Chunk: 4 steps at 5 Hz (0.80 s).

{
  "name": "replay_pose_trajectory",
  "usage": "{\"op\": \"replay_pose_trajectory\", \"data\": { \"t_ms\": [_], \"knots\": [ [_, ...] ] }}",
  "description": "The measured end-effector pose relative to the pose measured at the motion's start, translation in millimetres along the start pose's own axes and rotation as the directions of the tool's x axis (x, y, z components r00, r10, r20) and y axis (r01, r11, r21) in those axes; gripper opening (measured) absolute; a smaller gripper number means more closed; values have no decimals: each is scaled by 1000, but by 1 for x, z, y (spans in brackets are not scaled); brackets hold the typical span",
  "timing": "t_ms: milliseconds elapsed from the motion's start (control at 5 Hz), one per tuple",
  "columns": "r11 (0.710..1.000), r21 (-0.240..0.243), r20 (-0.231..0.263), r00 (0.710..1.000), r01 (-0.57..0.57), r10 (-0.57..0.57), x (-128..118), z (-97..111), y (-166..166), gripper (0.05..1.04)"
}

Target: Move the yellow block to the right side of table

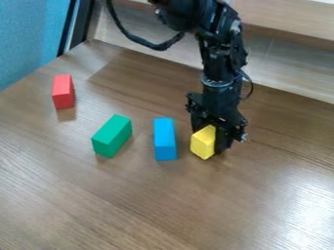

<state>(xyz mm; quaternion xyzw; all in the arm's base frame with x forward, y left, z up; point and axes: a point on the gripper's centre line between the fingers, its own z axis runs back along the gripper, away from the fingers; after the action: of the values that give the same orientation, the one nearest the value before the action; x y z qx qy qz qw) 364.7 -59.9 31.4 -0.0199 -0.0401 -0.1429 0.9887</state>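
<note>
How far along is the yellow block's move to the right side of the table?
Done: the gripper is down at the yellow block, which is already right of the blue block. In hand: probably a grasp or a release; whether the block is held, I can't tell. Left: likely carrying it further right, since the table extends well beyond it, then backing the gripper away.

Arm (220,78) bent, end effector (211,140) downward

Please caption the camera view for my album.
Robot gripper at yellow block, with blue block, green block and red block on a brown table.
</note>
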Motion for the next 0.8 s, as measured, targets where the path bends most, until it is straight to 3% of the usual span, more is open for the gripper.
{"op": "replay_pose_trajectory", "data": {
  "t_ms": [200, 400, 600, 800],
  "knots": [
    [1000, 7, 6, 1000, 9, -9, 5, -2, -3, 599],
    [1000, 12, 7, 1000, 8, -8, 9, -3, -5, 670],
    [1000, 15, -10, 1000, 12, -12, 7, -5, -5, 953],
    [1000, 7, -13, 1000, -4, 4, 5, -6, -6, 1005]
  ]
}}
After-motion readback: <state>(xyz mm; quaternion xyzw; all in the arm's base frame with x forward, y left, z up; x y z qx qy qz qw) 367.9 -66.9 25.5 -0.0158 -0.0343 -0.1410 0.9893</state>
